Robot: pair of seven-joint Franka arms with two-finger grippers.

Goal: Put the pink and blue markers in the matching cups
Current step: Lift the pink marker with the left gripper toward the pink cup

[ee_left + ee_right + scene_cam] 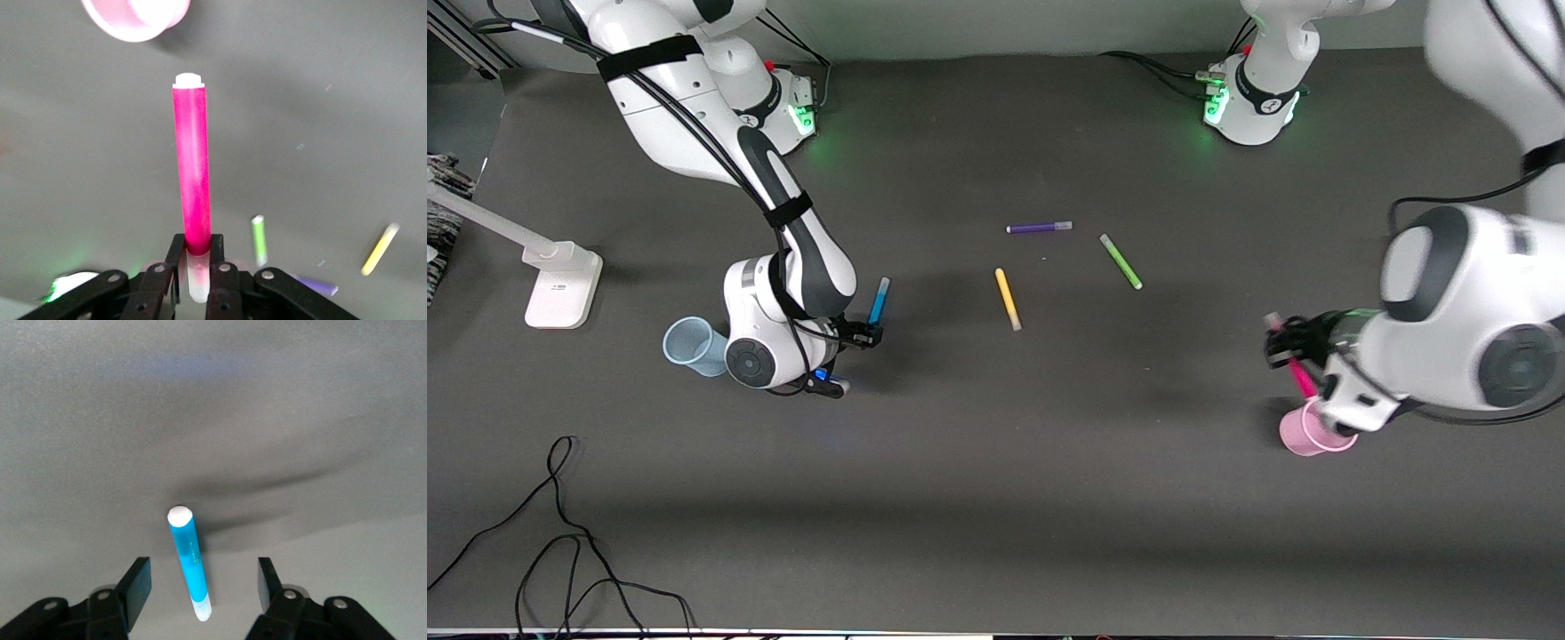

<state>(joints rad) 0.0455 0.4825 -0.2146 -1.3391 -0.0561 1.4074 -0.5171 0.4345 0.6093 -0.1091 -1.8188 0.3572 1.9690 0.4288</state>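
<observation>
My left gripper [1285, 348] is shut on the pale end of the pink marker [1302, 377], which slants down toward the pink cup [1307, 432] at the left arm's end of the table. In the left wrist view the pink marker [192, 173] sticks out from the left gripper [198, 250], with the pink cup [137, 17] past its tip. My right gripper [863, 336] is open. The blue marker [188, 560] lies loose between the fingers of the right gripper [203, 573], touching neither. The blue marker [879, 300] is some way from the pale blue cup [692, 347], which stands beside the right wrist.
A purple pen [1039, 228], a green pen [1120, 261] and a yellow pen [1008, 299] lie mid-table. A white stand [560, 283] sits at the right arm's end. Black cables [560, 542] trail near the front edge.
</observation>
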